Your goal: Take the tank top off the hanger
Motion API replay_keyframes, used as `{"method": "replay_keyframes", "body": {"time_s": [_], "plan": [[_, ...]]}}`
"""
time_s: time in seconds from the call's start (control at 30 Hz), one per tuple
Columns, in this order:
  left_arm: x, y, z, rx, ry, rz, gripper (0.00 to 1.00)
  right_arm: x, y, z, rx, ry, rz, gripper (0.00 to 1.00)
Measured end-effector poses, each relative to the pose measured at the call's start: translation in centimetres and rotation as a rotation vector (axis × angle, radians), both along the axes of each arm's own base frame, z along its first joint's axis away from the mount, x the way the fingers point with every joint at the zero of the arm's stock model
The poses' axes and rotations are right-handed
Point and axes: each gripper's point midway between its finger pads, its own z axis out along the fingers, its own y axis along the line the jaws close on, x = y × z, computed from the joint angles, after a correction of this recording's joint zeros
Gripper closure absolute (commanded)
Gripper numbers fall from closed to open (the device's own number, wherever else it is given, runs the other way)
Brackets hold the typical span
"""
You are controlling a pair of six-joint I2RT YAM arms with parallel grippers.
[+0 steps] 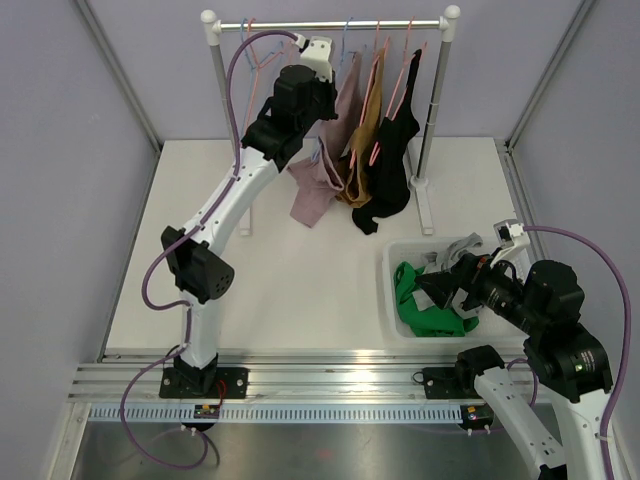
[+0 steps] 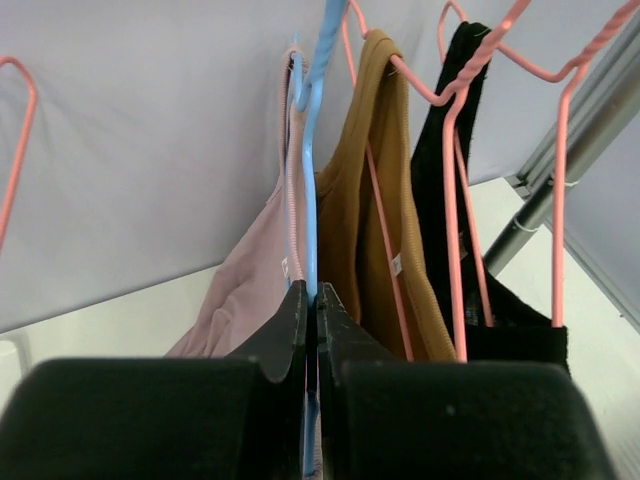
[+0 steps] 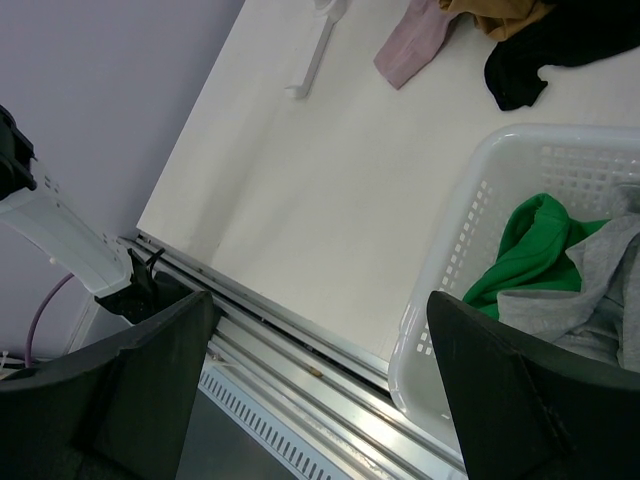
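Note:
A pink tank top (image 1: 318, 185) hangs on a blue hanger (image 2: 310, 150) at the left of the clothes on the rack rail (image 1: 330, 24). My left gripper (image 1: 325, 95) is up at the rail. In the left wrist view it (image 2: 312, 292) is shut on the blue hanger's wire, with the pink tank top (image 2: 245, 290) draped just to its left. My right gripper (image 1: 440, 290) is open and empty, high over the white basket (image 1: 390, 262). In the right wrist view its (image 3: 320, 300) jaws stand wide apart.
A mustard top (image 2: 360, 220) and a black top (image 2: 440, 180) hang on pink hangers right of the blue one. An empty pink hanger (image 2: 20, 130) hangs at the left. The basket (image 3: 480, 200) holds a green garment (image 3: 530, 250) and a grey one (image 3: 590, 290).

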Motion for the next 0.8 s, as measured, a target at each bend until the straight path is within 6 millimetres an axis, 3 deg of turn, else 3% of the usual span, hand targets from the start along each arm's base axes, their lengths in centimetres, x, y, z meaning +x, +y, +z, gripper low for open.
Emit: {"method": "replay_keyframes", "body": {"time_s": [0.17,0.47,0.57,0.8], "plan": [[-0.6,1.6,1.2,0.013,-0.008,0.062,1.0,-0.1,0.0,0.2,0.001,-0.003,0.001,0.05],[-5.0,6.0,10.0,-0.056,-0.145,0.134,1.0,-0.4,0.1,1.1,0.014,-0.02,0.009,0.05],[-6.6,7.1,11.7,-0.072,-0.167,0.143,1.0,-0.8,0.3,1.5,0.026,-0.024,0.024,0.04],[-11.8,10.3,11.8,-0.056,-0.14,0.139,1.0,-1.5,0.4,3.7,0.028,-0.068,0.049,0.02]]}}
